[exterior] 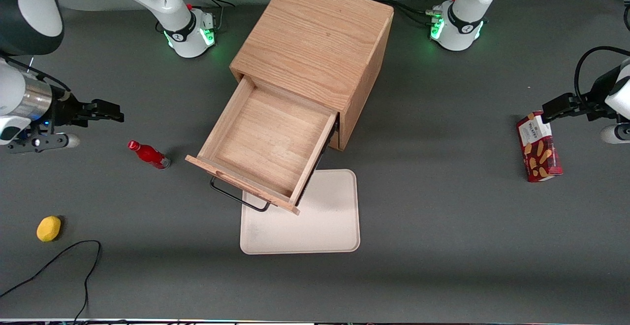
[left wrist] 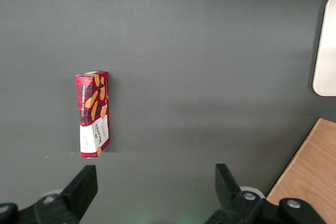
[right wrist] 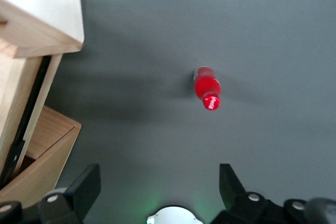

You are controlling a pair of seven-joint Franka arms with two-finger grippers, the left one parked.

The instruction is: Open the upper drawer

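Note:
The upper drawer (exterior: 266, 143) stands pulled far out of the oak cabinet (exterior: 315, 44), and its plain wooden box is bare inside. Its black wire handle (exterior: 236, 198) hangs over the edge of a cream tray. In the right wrist view the drawer's front and side (right wrist: 26, 40) show beside the cabinet's lower corner (right wrist: 44, 145). My gripper (exterior: 113, 112) hovers above the table toward the working arm's end, well apart from the drawer. It is open (right wrist: 160, 177), with nothing between its fingers (right wrist: 89, 182).
A red bottle (exterior: 149, 154) (right wrist: 206, 87) lies on the table between my gripper and the drawer. A yellow fruit (exterior: 48, 228) and a black cable (exterior: 74, 261) lie nearer the front camera. The cream tray (exterior: 325, 226) sits under the drawer's front. A red biscuit box (exterior: 539, 146) (left wrist: 93, 114) lies toward the parked arm's end.

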